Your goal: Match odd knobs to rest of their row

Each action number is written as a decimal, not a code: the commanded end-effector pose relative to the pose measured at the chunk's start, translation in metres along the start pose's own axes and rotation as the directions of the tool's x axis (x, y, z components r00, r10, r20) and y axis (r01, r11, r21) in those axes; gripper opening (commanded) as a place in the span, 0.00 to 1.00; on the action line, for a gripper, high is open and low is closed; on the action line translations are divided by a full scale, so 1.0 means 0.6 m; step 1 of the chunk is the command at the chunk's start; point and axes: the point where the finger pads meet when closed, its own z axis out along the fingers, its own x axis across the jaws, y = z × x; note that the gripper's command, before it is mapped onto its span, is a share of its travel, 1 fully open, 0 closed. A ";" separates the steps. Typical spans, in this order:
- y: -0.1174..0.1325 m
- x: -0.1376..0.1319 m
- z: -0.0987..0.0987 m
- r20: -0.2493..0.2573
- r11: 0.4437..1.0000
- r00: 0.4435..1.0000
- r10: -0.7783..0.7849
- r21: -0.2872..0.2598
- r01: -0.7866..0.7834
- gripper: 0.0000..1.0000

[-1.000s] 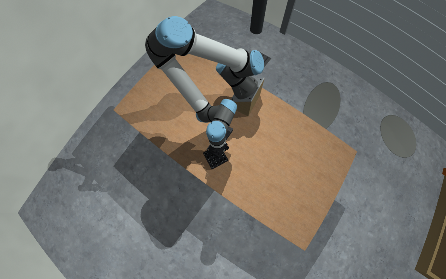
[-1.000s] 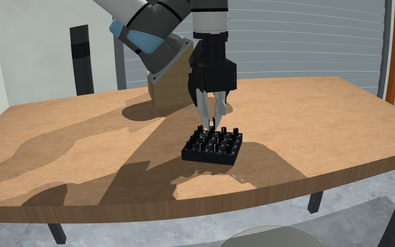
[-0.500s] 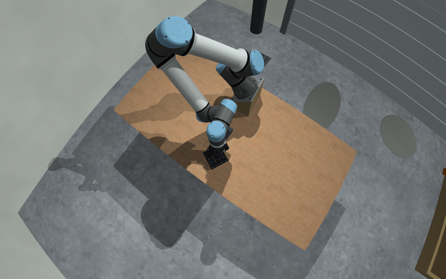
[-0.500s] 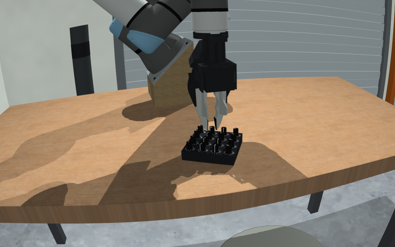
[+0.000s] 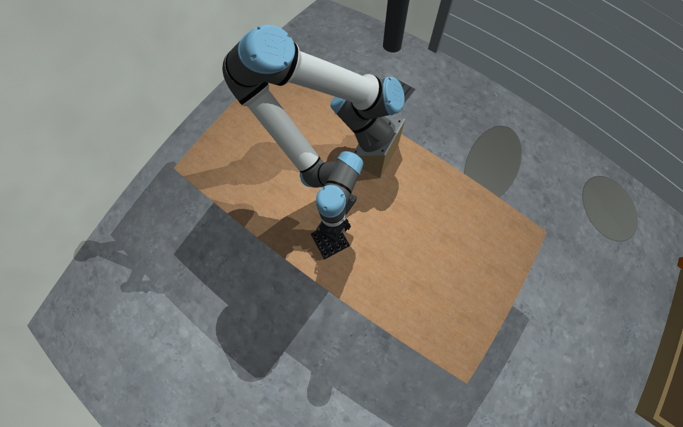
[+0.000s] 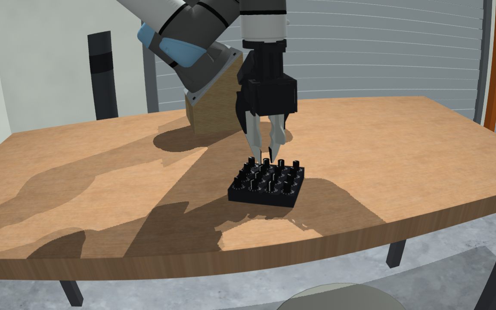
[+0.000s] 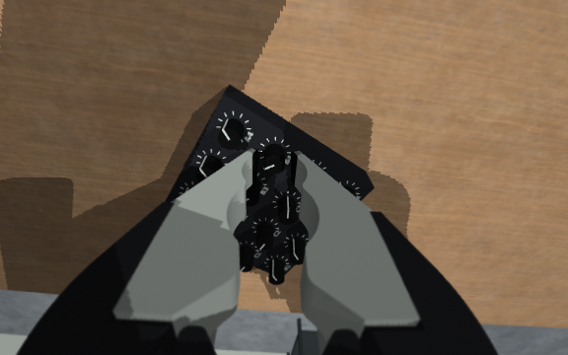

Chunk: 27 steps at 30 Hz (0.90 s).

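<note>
The knob box [image 6: 266,191] sits on the table [image 6: 396,162] right under the gripper [image 6: 265,157], whose jaws stand slightly apart astride one back-row knob [image 7: 272,159], gripping nothing, presumably just released.

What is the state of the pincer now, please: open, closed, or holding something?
Pincer: slightly open, holding nothing; its tips stand just above a knob in the back row of the knob box.

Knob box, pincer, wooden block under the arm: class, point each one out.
Knob box [image 6: 255,199], exterior view, its front wall.
Pincer [image 6: 265,158], exterior view, between the fingertips.
Wooden block [image 6: 213,111], exterior view, its front face.
</note>
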 end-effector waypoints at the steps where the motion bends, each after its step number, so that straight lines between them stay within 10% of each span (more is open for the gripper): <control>1: 0.000 0.000 -0.003 0.000 1.000 1.000 0.000 -0.001 0.000 0.11; 27: 0.000 0.000 -0.064 0.000 1.000 1.000 0.000 -0.001 0.000 0.11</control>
